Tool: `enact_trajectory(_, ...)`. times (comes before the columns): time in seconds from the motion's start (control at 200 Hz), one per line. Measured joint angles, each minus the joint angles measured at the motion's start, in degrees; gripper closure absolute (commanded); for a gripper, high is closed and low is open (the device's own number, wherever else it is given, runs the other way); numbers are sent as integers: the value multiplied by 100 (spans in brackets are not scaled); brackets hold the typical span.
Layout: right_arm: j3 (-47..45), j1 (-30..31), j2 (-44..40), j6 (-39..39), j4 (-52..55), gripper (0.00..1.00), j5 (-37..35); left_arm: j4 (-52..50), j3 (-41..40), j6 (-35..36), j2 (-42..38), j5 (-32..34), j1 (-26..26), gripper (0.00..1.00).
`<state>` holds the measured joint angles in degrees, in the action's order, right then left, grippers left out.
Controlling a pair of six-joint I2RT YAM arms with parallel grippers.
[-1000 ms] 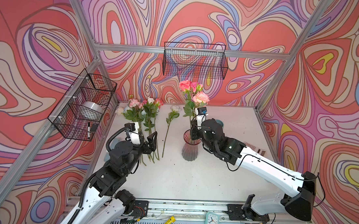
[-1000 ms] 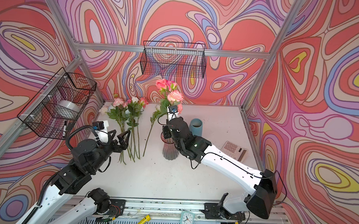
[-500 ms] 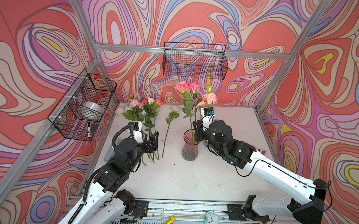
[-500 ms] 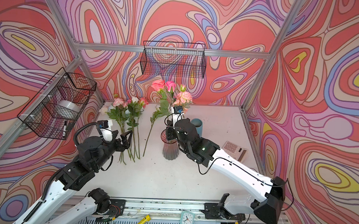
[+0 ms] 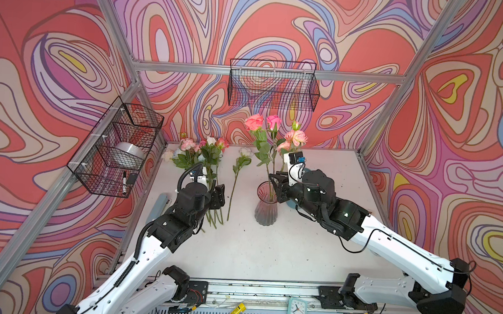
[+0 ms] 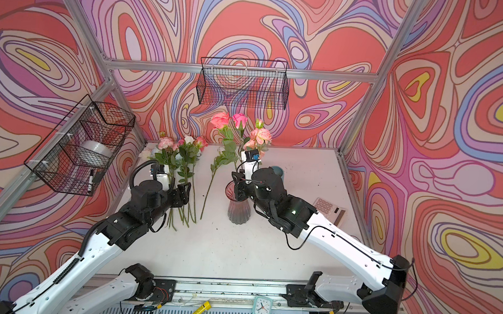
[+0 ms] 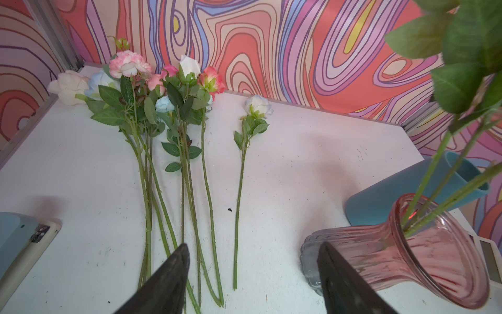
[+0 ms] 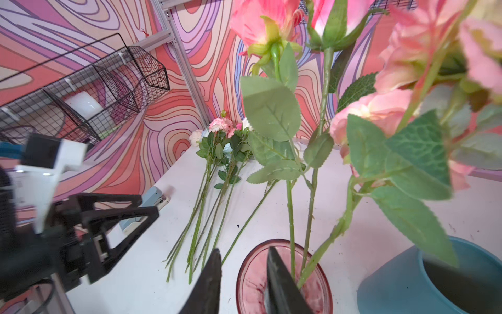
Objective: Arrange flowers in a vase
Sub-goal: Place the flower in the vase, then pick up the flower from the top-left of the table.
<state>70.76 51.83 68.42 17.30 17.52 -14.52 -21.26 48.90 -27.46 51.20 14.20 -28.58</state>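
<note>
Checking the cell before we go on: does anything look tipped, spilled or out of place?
Nothing is tipped or spilled: the vase stands upright with stems in it, and the other flowers lie flat on the table. Only a clock and a yellow tube lie on the front rail, off the table.

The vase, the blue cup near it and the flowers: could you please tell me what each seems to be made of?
The vase looks like pink-tinted glass, glossy and ribbed; stems show through its wall. The blue cup looks opaque and matte, perhaps ceramic or plastic. The flowers look artificial: fabric-like petals and leaves, probably plastic stems.
</note>
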Motion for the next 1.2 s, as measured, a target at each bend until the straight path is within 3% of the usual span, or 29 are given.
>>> enact_trajectory(0.31, -595, 0, -962, 37, -2, 66, 9, -326, 636, -570, 1762, -542, 761, 43)
enact_trajectory(0.401, -1003, 0, -1292, 11, -57, 57, -243, -387, 828, -643, 2476, -748, 970, 50)
enact_trajectory(0.701, -2046, -2, -1504, 76, -120, 57, -1038, -767, 2004, -682, 4675, -999, 1106, 66)
enact_trajectory(1.031, -2332, -2, -1523, 212, -179, 56, -1189, -1003, 2533, -761, 5451, -651, 1128, 68)
enact_trajectory(1.202, -2391, -2, -1574, 238, -195, 56, -1255, -986, 2570, -643, 5860, -715, 1158, 78)
